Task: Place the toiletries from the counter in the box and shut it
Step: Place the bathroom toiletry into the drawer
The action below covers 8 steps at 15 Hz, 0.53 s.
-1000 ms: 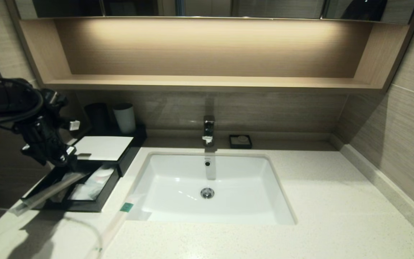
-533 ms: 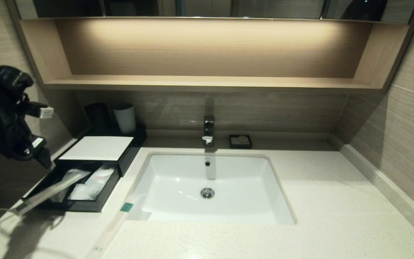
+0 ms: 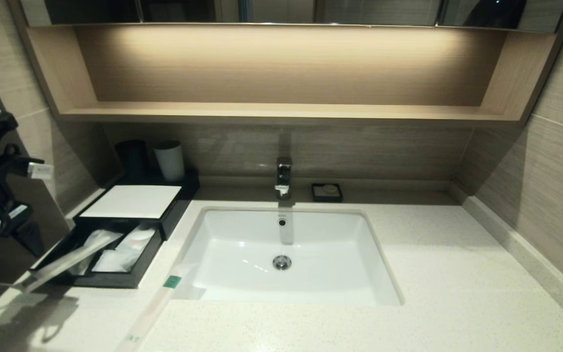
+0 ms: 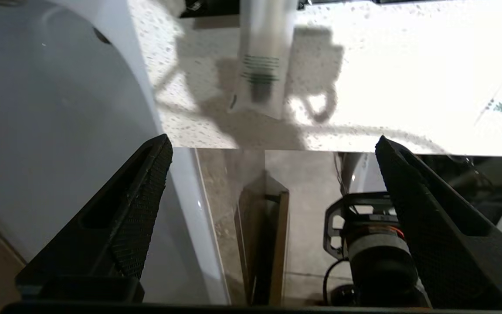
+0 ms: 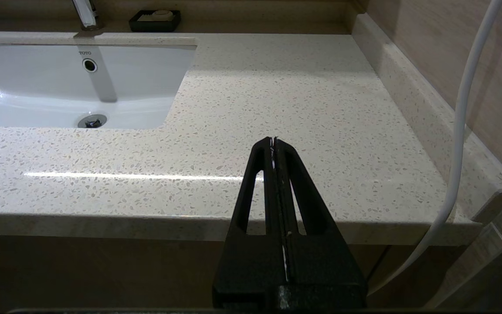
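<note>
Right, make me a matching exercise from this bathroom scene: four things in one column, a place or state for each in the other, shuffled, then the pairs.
Things:
1. left gripper
2. right gripper
3. wrapped toiletry with the green label
4. soap dish

Places or states:
A. lying on the counter beside the sink's front left corner
B. shut, raised above the counter's level
C. against the back wall, just right of the faucet
D. open and empty, raised left of the box

Pairs: 1-D, 2-B, 3-A, 4-C
</note>
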### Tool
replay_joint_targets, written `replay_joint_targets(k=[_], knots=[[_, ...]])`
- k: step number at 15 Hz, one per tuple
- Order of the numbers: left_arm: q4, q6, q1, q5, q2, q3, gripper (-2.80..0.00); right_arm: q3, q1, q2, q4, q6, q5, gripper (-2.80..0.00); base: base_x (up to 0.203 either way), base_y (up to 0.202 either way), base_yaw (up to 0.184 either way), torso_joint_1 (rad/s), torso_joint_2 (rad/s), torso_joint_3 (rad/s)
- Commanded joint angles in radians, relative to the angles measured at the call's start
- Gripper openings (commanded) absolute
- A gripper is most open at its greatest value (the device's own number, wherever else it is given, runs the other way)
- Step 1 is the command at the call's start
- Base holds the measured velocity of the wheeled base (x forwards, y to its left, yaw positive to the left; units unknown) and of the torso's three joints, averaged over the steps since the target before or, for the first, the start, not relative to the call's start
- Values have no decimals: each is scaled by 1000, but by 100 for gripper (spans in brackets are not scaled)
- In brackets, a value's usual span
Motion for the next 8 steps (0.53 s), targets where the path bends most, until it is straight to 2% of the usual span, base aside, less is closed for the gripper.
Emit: replay_joint_targets(k=[1, 4, 8], knots=[[38, 3, 3, -9, 45, 0, 0, 1, 0, -1, -1, 0, 0, -280, 0, 0, 0, 0, 0, 0], [57, 15, 11, -9, 97, -1, 0, 1, 0, -1, 0, 0, 0, -280, 0, 0, 0, 0, 0, 0], [48, 88, 37, -7, 161, -6, 0, 2, 0, 0, 0, 0, 0, -280, 0, 0, 0, 0, 0, 0]])
